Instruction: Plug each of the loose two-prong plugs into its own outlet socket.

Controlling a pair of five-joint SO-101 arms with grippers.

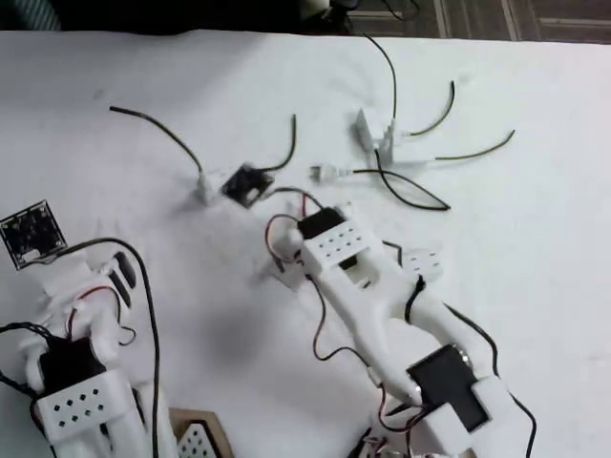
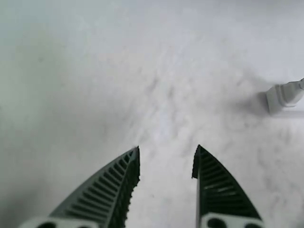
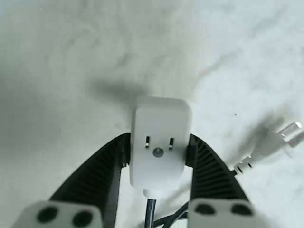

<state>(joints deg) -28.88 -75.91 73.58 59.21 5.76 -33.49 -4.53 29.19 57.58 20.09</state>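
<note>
- Currently your right gripper (image 3: 159, 148) is clamped on the white outlet socket (image 3: 159, 126). Its jaws press the socket's two sides, and the slotted face looks back at the wrist camera with both slots empty. In the high view this is near the middle of the white table (image 1: 535, 286).
- Watch that grip. The jaws bear on smooth plastic, so I'd judge a hard push on the face could tip the socket or squeeze it out.
- The socket's black cord (image 3: 151, 209) runs back between the jaws. If you twist the wrist, it could snag and tug the socket askew.
- The nearest loose two-prong plug (image 3: 273, 140) lies flat just beside the socket, prongs bare and not lined up with the slots. It needs lifting and turning first. If it comes in crooked, the prongs will likely skid across the face or bend.
- Your left gripper (image 2: 167, 151) is spread open and holds nothing, above bare table. In the high view it is well apart from that plug, with the right arm between them. Reaching across risks knocking the held socket.
- Farther off, a second white outlet block (image 1: 370, 132) sits among tangled cords (image 1: 410, 191); I can't tell whether anything is plugged into it. Hauling the plug by its lead could drag that cluster along.
</note>
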